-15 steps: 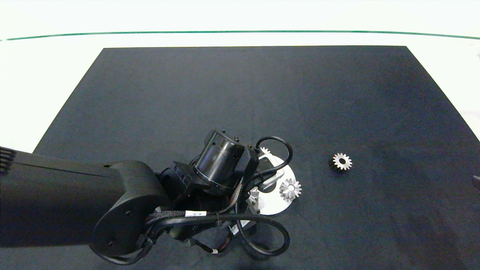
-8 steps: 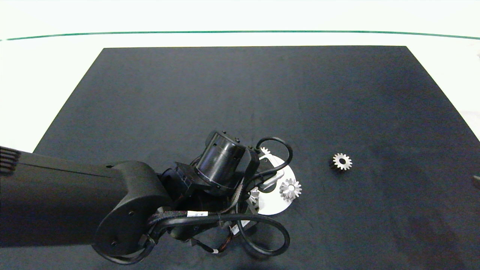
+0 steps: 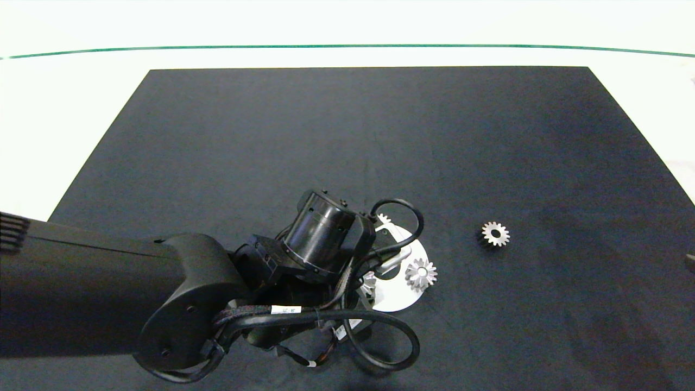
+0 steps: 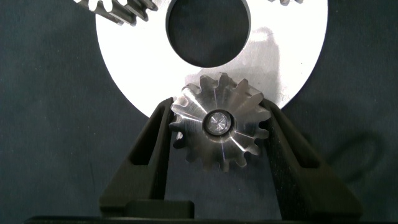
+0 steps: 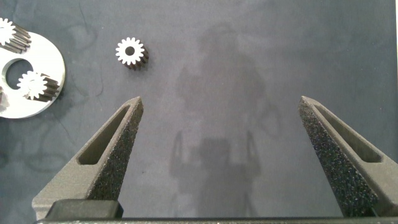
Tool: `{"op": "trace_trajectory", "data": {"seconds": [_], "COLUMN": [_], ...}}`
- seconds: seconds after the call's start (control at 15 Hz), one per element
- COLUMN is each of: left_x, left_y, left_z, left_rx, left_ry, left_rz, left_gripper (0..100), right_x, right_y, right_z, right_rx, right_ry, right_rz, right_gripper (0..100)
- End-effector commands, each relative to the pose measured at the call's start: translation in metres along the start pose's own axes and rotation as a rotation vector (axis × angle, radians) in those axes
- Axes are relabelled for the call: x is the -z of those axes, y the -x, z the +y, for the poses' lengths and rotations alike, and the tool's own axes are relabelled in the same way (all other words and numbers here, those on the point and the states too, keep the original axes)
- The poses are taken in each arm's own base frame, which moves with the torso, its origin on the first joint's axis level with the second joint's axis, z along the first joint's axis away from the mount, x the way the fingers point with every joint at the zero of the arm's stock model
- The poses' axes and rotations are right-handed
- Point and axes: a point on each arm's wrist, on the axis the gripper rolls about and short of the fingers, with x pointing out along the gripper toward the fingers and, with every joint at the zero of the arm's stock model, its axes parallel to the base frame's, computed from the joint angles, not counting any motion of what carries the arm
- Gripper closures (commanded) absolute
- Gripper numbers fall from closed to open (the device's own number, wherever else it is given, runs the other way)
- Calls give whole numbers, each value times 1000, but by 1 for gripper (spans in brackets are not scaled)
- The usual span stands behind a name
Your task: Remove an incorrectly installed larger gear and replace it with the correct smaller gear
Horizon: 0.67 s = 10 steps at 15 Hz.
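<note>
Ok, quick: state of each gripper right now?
Left gripper: closed on the larger gear, seated on the round plate.
Right gripper: open, empty, over the dark mat.

head view: from above, looking down on the black mat (image 3: 347,152) and table (image 3: 81,98); far off.
left wrist view: very close, facing straight down on the disc (image 4: 143,68).
right wrist view: higher, looking down over open mat.
shared: disc (image 3: 402,290) lower centre in head view, left edge in right wrist view; loose gear (image 3: 495,234) (image 5: 130,53) in both.
</note>
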Motion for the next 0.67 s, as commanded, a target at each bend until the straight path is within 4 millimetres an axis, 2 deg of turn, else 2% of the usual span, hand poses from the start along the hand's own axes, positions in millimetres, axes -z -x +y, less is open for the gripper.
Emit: {"op": "trace_trajectory", "data": {"seconds": [0.07, 0.33, 0.67], "left_x": [1, 0, -1], "left_y": [-1, -2, -2], "left_z": [-1, -1, -1], "left_rx": [0, 3, 1], "left_ry": [-5, -5, -5], "left_rz": [5, 7, 4], "left_gripper": [67, 74, 75], "right_x": [0, 0, 0], "right_y": [0, 0, 0], "right_z": [0, 0, 0], "right_rx": [-1, -1, -1], "right_ry": [1, 1, 1], "right_rz": [1, 1, 1], "right_gripper": [0, 0, 0]}}
